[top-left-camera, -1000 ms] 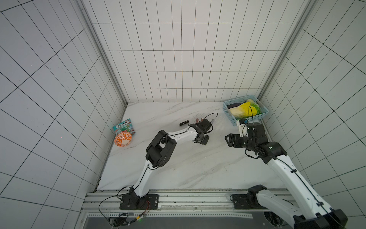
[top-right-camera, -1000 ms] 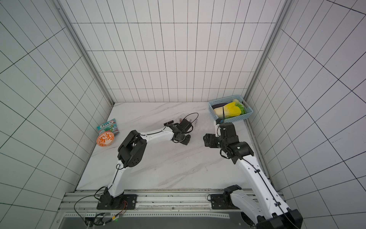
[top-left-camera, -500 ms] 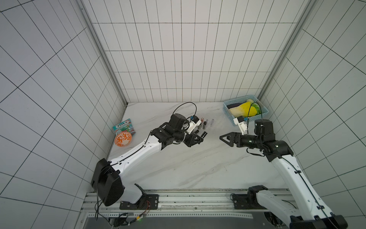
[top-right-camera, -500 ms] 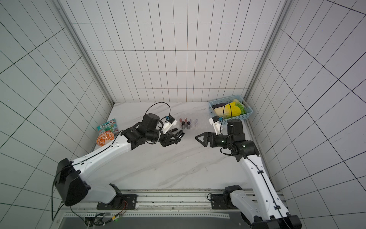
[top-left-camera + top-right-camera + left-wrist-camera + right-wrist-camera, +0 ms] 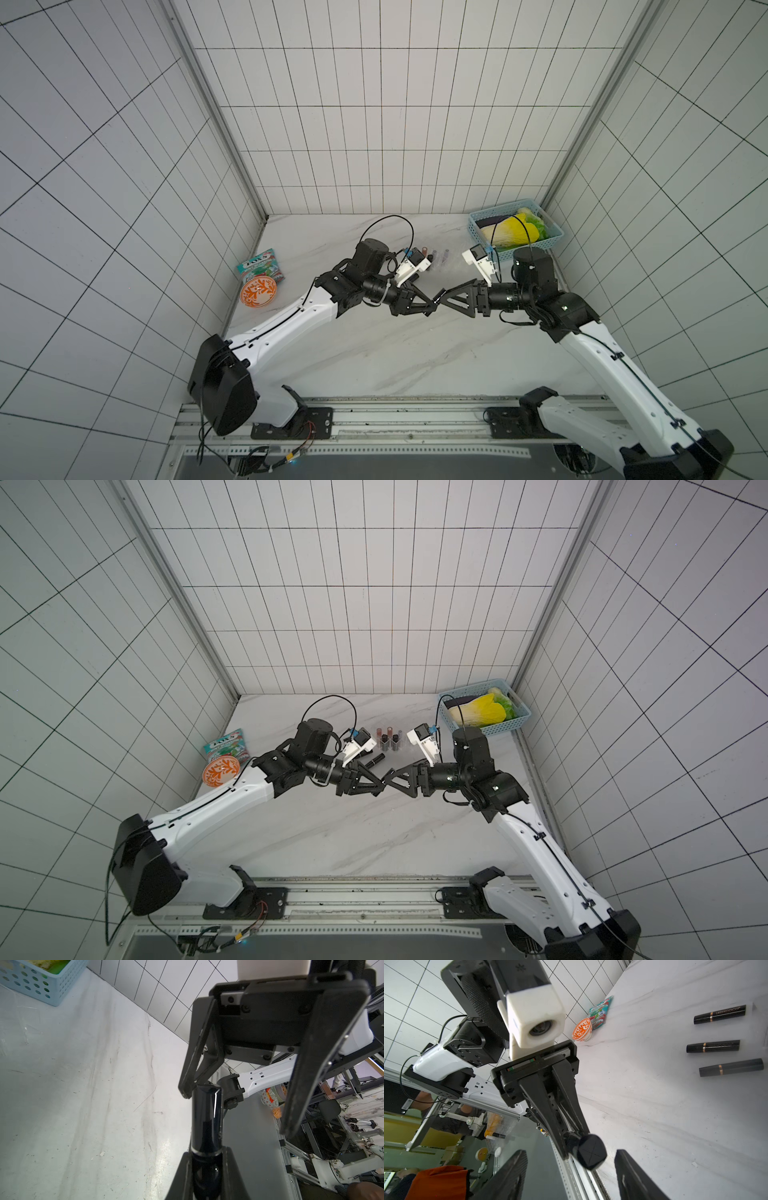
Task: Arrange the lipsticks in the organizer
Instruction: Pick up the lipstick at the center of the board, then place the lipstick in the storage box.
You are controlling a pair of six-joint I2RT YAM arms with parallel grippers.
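My left gripper (image 5: 432,306) (image 5: 380,788) (image 5: 205,1157) is shut on a glossy black lipstick (image 5: 205,1122) and holds it level above the middle of the table. The lipstick's faceted free end (image 5: 591,1154) points between the spread fingers of my right gripper (image 5: 441,297) (image 5: 389,777) (image 5: 570,1157), which is open; neither finger presses on it. The clear organizer (image 5: 401,750) (image 5: 442,268) stands at the back with several lipsticks (image 5: 384,734) upright in it. Three black lipsticks lie loose beside it. Three dark tubes (image 5: 713,1046) show in the right wrist view.
A light-blue perforated basket (image 5: 478,232) (image 5: 446,717) (image 5: 31,985) with yellow and green produce sits in the back right corner. An orange patterned bowl (image 5: 257,291) (image 5: 220,771) (image 5: 582,1029) and a candy packet (image 5: 259,266) (image 5: 226,746) lie at the left wall.
My left arm has drawn back from the far lipsticks with a black tube in its jaws. Both grippers have come tip to tip over the table's middle. The right jaws have narrowed somewhat.
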